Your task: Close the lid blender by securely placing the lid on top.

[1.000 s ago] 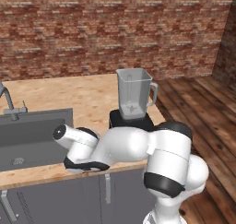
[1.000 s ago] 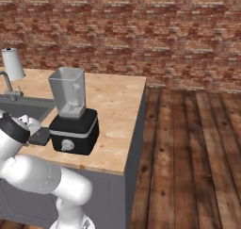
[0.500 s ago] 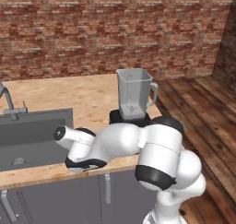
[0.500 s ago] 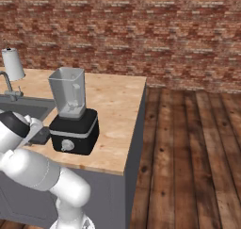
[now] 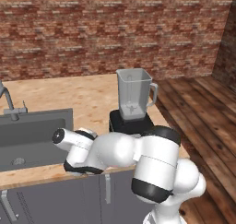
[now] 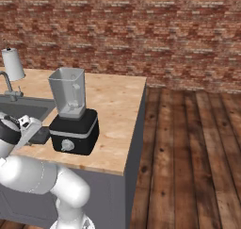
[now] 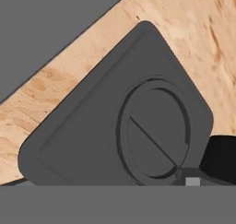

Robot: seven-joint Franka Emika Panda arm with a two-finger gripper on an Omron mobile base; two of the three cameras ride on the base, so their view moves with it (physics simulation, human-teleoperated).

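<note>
The lid (image 7: 138,126), a dark grey square cap with a round centre knob, lies flat on the wooden counter, close under the hand. My gripper (image 7: 117,174) hangs low over it, open: one dark fingertip (image 7: 221,157) stands just past the lid's right corner, and the other barely shows at the lower left. In the right base view the lid (image 6: 42,136) sits just left of the blender base (image 6: 74,131), under my hand. The clear jar (image 5: 133,95) stands upright on the black base (image 5: 131,122) with its top uncovered.
A grey sink (image 5: 32,135) with a faucet (image 5: 9,103) lies left of the lid. A paper towel roll (image 6: 13,64) stands at the back of the counter. The counter's right edge (image 6: 136,129) drops to a wooden floor. A brick wall runs behind.
My arm's elbow has swung forward and the hand has sunk a little lower over the lid. Lid and blender have stayed in place.
</note>
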